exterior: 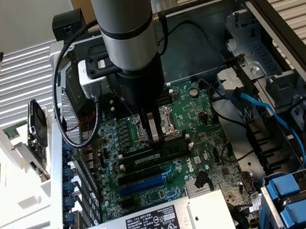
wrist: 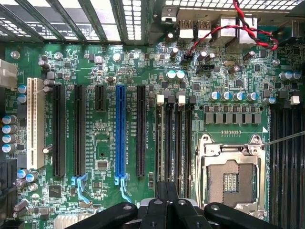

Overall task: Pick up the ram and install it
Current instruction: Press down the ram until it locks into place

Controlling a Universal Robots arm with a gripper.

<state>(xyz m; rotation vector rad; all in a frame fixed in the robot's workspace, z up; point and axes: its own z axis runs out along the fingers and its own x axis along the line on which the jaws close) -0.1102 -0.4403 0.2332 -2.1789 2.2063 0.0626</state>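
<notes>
Gripper (exterior: pixel 157 140) fingers pressed together, pushing down on ram (exterior: pixel 154 154) in mobo slot; risk: uneven push w/ off-center contact leaves one end unseated or flexes motherboard (exterior: pixel 201 118).

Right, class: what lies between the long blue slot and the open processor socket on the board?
In the wrist view, one black expansion slot and then a bank of narrow memory slots lie between the blue slot and the processor socket.

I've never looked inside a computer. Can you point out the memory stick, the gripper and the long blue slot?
Memory stick (exterior: pixel 156 150), exterior view: its dark upper edge.
Gripper (exterior: pixel 156 136), exterior view: between its fingertips, above the stick.
Long blue slot (wrist: pixel 121 133), wrist view: middle of its length.
</notes>
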